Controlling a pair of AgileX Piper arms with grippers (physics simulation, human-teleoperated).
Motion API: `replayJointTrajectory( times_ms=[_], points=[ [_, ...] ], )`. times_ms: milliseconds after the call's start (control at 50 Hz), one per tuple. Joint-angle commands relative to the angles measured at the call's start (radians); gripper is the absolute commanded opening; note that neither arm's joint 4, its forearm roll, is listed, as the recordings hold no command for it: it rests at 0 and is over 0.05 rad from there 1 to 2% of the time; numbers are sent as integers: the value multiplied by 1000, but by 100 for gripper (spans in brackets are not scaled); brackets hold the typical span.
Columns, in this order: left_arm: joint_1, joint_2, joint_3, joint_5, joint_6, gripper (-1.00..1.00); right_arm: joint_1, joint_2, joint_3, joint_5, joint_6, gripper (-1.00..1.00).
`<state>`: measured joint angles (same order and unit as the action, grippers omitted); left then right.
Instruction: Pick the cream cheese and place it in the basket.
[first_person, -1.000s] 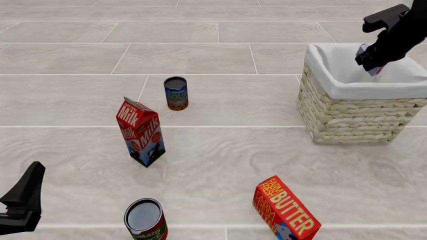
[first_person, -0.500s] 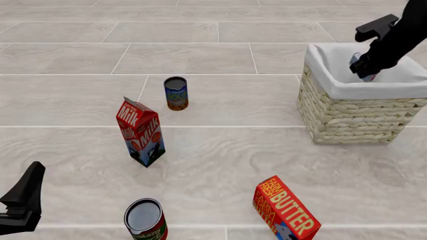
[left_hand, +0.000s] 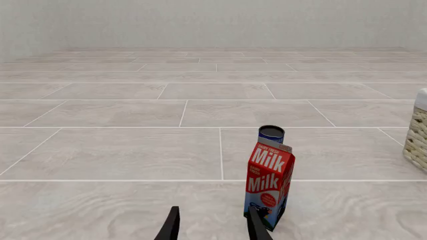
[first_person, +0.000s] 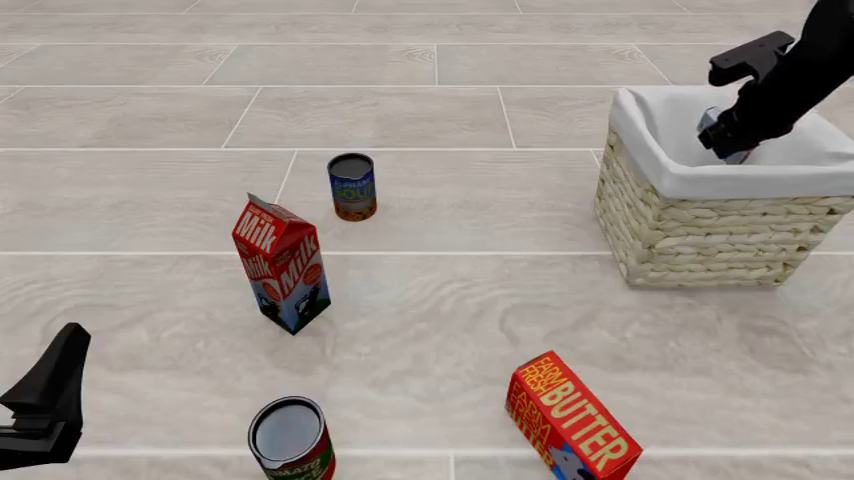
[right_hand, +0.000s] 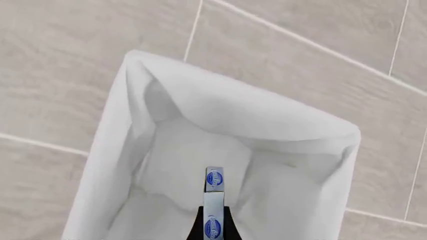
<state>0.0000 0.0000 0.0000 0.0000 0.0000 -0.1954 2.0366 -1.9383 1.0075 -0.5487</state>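
While your left gripper (left_hand: 212, 227) idles at the near edge with fingers spread on nothing, just short of the milk carton (first_person: 283, 264), and the butter box (first_person: 571, 418) and near can (first_person: 291, 438) sit untouched, the work is at the far right. There your right gripper (right_hand: 212, 220) pinches the cream cheese (right_hand: 213, 200) edge-on, hanging inside the basket (first_person: 707, 235) mouth above the white lining. Judged step: placing. Next move calls for parting the fingers, then lifting straight out without snagging the cloth.
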Motion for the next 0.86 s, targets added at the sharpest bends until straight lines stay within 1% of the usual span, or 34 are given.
replayJointTrajectory(
  times_ms=[20, 120, 140, 200, 280, 360, 580, 640, 700, 720, 860],
  points=[
    [0, 0, 0, 0, 0, 100, -3, -7, -19, 2, 4, -100],
    [0, 0, 0, 0, 0, 100, -7, -5, -30, 7, 2, -100],
    [0, 0, 0, 0, 0, 100, -7, -5, -28, 6, 0, 100],
    [0, 0, 0, 0, 0, 100, -6, -16, -6, 0, -12, 100],
    [0, 0, 0, 0, 0, 100, -4, -11, -25, 5, -7, 100],
    [0, 0, 0, 0, 0, 100, -5, -14, -21, 6, -13, 100],
    [0, 0, 0, 0, 0, 100, 4, -48, 16, -14, 1, 100],
    [0, 0, 0, 0, 0, 100, 3, -67, 43, -21, -7, 100],
    [0, 0, 0, 0, 0, 100, 10, -88, 60, -27, -3, 100],
    [0, 0, 0, 0, 0, 100, 16, -110, 85, -34, -2, 100],
    [0, 0, 0, 0, 0, 100, 35, -186, 166, -60, 7, 100]
  ],
)
